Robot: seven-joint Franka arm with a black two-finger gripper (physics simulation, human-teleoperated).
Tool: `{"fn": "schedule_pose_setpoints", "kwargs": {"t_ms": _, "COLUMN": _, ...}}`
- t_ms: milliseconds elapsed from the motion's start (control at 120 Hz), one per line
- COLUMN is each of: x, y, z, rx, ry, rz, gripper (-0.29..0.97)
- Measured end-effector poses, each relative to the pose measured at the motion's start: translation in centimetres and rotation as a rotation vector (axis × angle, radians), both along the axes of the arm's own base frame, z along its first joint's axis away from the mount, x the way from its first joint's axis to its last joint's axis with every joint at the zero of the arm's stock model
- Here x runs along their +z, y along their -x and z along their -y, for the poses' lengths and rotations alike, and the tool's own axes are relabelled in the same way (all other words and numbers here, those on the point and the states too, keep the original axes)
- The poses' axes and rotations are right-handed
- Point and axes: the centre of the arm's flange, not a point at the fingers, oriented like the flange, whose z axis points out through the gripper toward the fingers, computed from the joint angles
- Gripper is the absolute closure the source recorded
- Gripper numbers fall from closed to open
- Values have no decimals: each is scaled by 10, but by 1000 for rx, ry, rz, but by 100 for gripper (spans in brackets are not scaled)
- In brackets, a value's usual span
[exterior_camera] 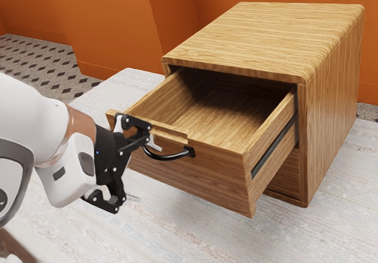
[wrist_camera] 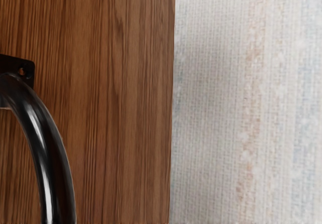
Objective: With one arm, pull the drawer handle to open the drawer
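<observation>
Standing well out of the wooden cabinet (exterior_camera: 277, 32), the drawer (exterior_camera: 236, 121) shows its bare inside from above, and a dark runner lines its side toward the exterior view's right. The cabinet sits on a pale, woven-looking desk (exterior_camera: 331, 216) in front of orange walls.

The black curved handle (exterior_camera: 171, 155) is fixed to the drawer front (wrist_camera: 115, 103), just under its upper edge. The white arm (exterior_camera: 35, 133) comes in from the exterior view's left and puts the black claw (exterior_camera: 142, 169) right at the handle's left end. The claw's fingers stand wide apart. The upper one reaches in beside the handle's left end at the top edge of the drawer front. The lower one hangs well below the handle, past the bottom edge of the drawer front. Nothing is gripped between them.

From the wrist camera, the glossy handle bends away from its small black mounting plate (wrist_camera: 17, 68) across the wood grain. The drawer front ends in a straight edge, with the desk's pale weave beyond it.
</observation>
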Motion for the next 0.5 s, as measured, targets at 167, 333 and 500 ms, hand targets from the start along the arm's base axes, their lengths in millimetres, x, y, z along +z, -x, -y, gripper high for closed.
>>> {"fn": "schedule_pose_setpoints", "kwargs": {"t_ms": 167, "x": 0, "y": 11, "z": -4, "rx": 1, "ry": 16, "rz": 1, "gripper": 1}}
{"fn": "schedule_pose_setpoints", "kwargs": {"t_ms": 333, "x": -1, "y": 13, "z": -8, "rx": 2, "ry": 30, "rz": -5, "gripper": 0}}
{"fn": "schedule_pose_setpoints", "kwargs": {"t_ms": 500, "x": 14, "y": 15, "z": -15, "rx": 7, "ry": 47, "rz": 21, "gripper": 0}}
